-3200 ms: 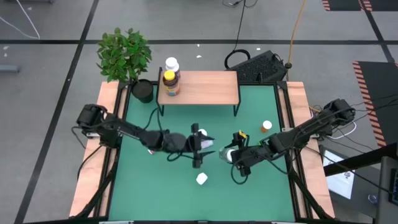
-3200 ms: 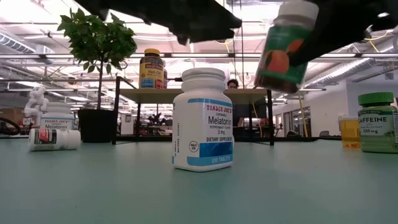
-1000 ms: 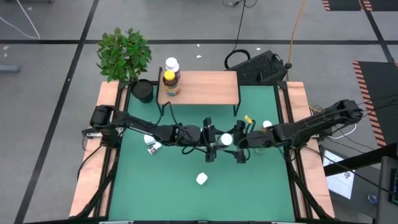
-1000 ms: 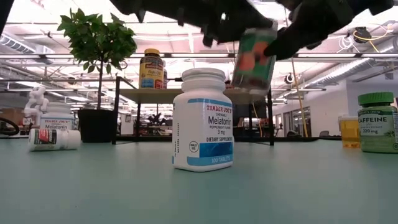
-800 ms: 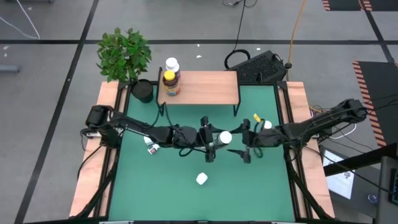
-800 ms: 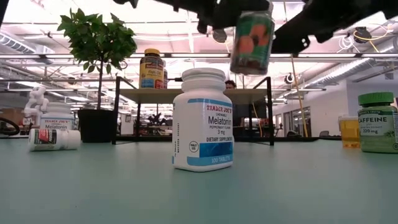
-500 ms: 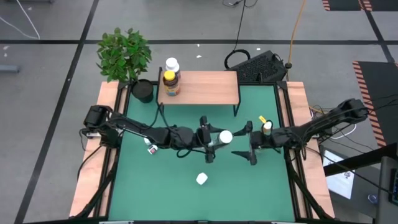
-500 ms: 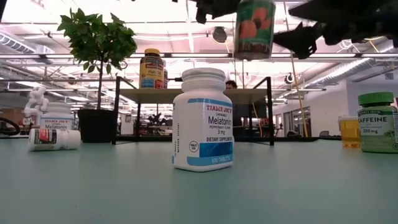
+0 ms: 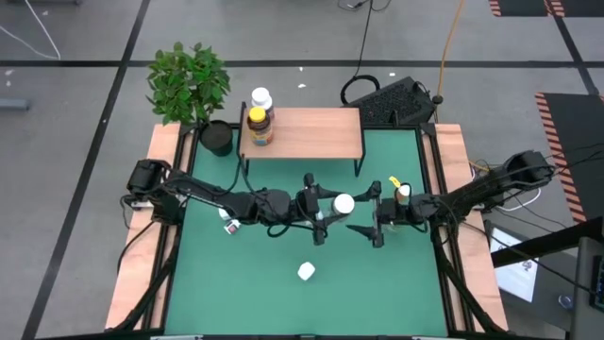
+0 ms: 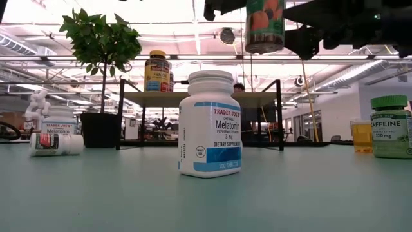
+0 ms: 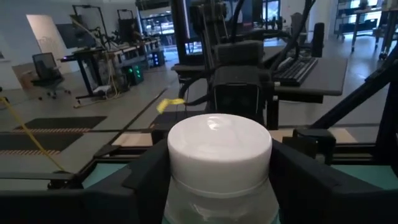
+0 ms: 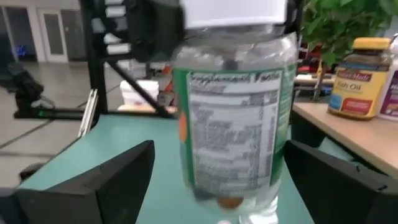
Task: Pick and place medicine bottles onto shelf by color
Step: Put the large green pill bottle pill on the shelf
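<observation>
Left gripper [image 9: 321,212] clamped on clear green-labelled white-capped medicine bottle [image 9: 342,205] held aloft over green table [image 9: 264,283], right gripper [image 9: 377,215] beside it, fingers spread wide, empty

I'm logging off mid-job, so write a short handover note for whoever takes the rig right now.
Left gripper: shut on the green-label bottle, held above mid-table.
Right gripper: open, empty, beside that bottle.
Done: fish oil bottle and a white-capped bottle stand on the shelf.
Left: the held bottle, Melatonin bottle, caffeine bottle, amber bottle, and a melatonin bottle and a toppled white bottle by the plant pot.
</observation>
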Available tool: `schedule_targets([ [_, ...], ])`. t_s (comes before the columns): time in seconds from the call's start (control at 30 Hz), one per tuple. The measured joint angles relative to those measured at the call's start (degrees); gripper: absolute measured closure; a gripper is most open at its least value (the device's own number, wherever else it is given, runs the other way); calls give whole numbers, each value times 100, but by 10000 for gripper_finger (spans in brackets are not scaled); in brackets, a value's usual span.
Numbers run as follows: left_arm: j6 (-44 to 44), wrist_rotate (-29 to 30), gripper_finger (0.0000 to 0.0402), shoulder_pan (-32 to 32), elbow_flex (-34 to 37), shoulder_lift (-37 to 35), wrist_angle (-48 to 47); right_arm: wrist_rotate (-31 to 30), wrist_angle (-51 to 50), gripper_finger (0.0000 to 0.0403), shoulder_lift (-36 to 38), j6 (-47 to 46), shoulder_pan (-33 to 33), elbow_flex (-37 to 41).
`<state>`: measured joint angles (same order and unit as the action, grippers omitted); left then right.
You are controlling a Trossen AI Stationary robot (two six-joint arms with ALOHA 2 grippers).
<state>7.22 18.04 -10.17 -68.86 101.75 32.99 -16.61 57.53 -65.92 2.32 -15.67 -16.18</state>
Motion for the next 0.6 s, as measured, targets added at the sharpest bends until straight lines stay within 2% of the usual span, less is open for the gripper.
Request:
schedule_targets([
  [0.2,-24,-4,153,0,0,0,-3,30,260,79,-393,-117,130,-52],
  [0.43,-22,2,166,-9,2,1,-94,237,-155,132,-537,-98,165,-336],
  [0.6,-29,-27,146,-7,4,1,-143,289,-309,139,-537,-102,186,-394],
])
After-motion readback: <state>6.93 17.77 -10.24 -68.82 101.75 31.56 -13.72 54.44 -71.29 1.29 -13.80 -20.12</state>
